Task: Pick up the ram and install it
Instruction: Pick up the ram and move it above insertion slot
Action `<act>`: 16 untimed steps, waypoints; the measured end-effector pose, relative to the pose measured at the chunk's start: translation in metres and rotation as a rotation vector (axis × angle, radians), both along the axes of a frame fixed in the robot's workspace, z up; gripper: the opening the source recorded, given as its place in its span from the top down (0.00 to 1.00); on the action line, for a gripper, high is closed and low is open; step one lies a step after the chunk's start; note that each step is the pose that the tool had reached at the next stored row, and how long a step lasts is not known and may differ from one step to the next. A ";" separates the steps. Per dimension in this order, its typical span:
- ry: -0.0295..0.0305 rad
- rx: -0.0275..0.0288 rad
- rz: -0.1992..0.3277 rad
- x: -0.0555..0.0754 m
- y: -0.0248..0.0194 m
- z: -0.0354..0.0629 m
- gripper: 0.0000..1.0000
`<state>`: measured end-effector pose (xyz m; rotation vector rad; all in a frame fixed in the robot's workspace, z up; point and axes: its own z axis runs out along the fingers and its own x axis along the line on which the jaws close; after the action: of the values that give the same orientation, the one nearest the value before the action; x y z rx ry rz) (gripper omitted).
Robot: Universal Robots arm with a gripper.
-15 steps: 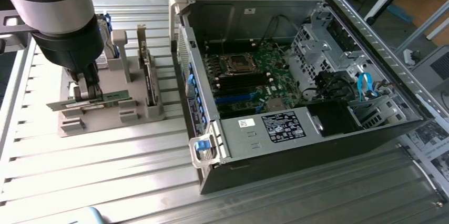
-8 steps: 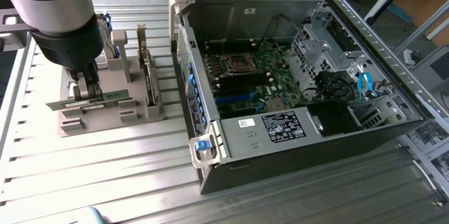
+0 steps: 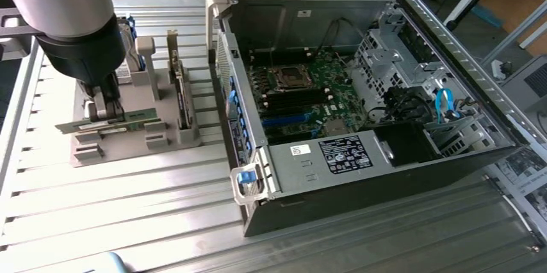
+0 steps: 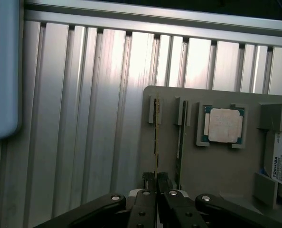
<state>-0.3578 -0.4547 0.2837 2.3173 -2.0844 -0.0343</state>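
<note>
Slatted metal table (image 3: 128,209) below; hand (image 4: 155,179) points down, pinching ram (image 4: 155,142).

The exterior view looks steeply down from high above the desk (image 3: 128,222), well back from the pincer (image 3: 104,114). The wrist view sits close behind the pincer, facing down along it. Both share the ram (image 4: 155,142) and grey tray (image 4: 226,171) under it.

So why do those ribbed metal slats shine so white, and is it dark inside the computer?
Wrist view: glare streaks the ribbed aluminium table, while the black gripper, shut on the thin green ram stick, sits in shade. Exterior view: softer, even light; the open grey computer case is dimmer inside.
</note>
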 end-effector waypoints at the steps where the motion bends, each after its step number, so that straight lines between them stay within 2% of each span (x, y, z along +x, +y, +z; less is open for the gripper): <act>1: -0.0001 0.0000 0.000 0.000 0.0000 0.0004 0.87; 16: 0.0000 -0.0001 0.000 0.000 0.0001 0.0071 0.87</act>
<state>-0.3577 -0.4546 0.2909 2.3173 -2.0843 -0.0343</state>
